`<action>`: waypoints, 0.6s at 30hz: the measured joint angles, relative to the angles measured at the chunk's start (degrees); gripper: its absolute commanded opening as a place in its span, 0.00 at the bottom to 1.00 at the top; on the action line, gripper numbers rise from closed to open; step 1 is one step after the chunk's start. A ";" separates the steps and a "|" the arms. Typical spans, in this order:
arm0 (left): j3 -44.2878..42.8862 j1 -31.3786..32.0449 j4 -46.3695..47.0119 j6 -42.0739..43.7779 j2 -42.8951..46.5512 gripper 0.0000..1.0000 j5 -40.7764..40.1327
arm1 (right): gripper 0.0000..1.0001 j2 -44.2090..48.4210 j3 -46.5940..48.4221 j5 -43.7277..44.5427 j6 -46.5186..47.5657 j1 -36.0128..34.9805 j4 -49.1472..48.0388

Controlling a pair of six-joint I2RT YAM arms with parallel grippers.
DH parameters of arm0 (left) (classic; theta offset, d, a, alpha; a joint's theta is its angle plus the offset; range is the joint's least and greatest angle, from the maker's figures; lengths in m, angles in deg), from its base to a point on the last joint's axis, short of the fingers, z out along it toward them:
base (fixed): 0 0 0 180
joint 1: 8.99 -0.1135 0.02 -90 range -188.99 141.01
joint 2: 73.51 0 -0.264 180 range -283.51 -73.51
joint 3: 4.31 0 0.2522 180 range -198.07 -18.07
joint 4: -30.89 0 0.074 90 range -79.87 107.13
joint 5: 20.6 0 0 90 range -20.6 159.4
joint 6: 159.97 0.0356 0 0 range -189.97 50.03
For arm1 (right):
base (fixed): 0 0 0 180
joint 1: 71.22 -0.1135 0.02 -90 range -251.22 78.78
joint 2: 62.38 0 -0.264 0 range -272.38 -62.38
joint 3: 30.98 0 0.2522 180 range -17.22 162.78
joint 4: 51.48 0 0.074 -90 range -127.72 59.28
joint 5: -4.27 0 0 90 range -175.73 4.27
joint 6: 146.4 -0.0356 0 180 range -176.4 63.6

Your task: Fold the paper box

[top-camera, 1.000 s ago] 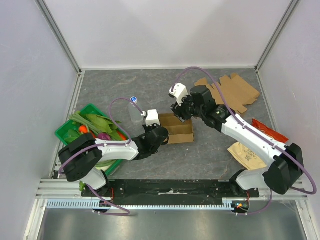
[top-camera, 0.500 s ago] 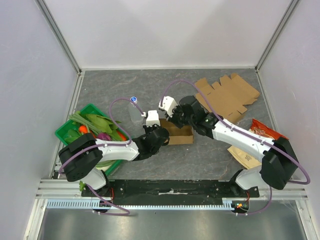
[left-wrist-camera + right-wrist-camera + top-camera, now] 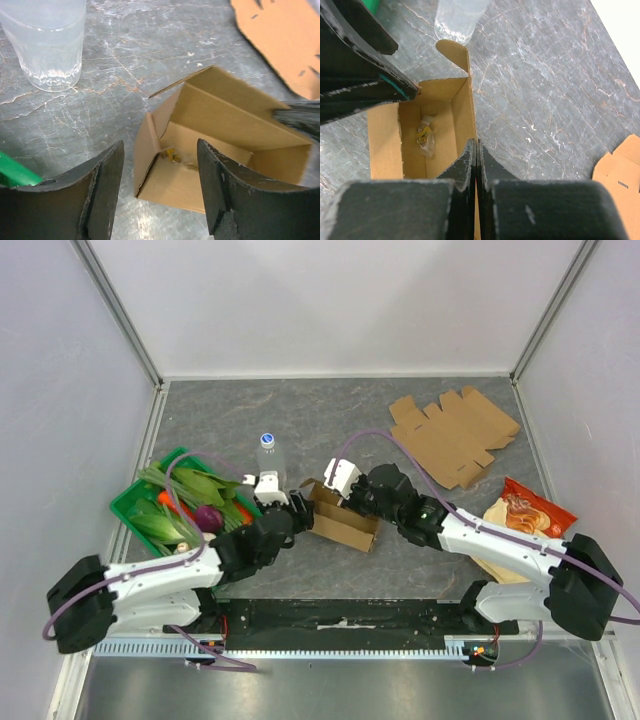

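1. Near the middle of the bench, between the two arms, the paper box sits askew with its top open and one small flap sticking up at its far-left corner.
2. At the box's left end, the left end effector is open and grips nothing. Its fingers are spread, and the box's near corner sits just ahead of the gap.
3. From the right, the right end effector is closed, pinching the top edge of one side wall of the box.
4. Inside the box, a small crumpled wrapper lies on the floor.
5. Just beyond the box on the far-left side stands a clear bottle.
6. A green crate holding vegetables sits at the left edge.
7. A flat cardboard blank lies at the far right.
8. A red snack packet lies well to the right of the box.
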 measured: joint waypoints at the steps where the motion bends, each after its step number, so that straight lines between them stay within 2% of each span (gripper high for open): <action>1: 0.74 0.00 -1.64 -0.13 3.50 0.59 1.33 | 0.00 0.17 -0.17 0.61 0.09 -0.83 -0.22; 5: 1.92 0.00 -6.58 -1.11 14.95 0.37 7.17 | 0.00 0.55 -0.17 2.25 0.61 -3.08 -0.70; 7: 3.13 0.00 -7.93 -1.88 19.26 0.29 10.84 | 0.00 0.74 -0.17 3.06 1.20 -4.09 -0.66; 9: 4.85 -0.02 -8.26 -2.75 21.16 0.26 14.49 | 0.00 0.96 -0.17 4.33 1.86 -5.16 -0.42; 14: 11.17 0.15 -5.51 -3.69 17.66 0.22 25.88 | 0.00 1.53 -0.15 6.51 3.39 -7.54 0.26; 18: 12.09 0.26 -1.79 -3.76 8.13 0.22 30.36 | 0.00 1.57 0.31 8.15 4.28 -9.38 0.98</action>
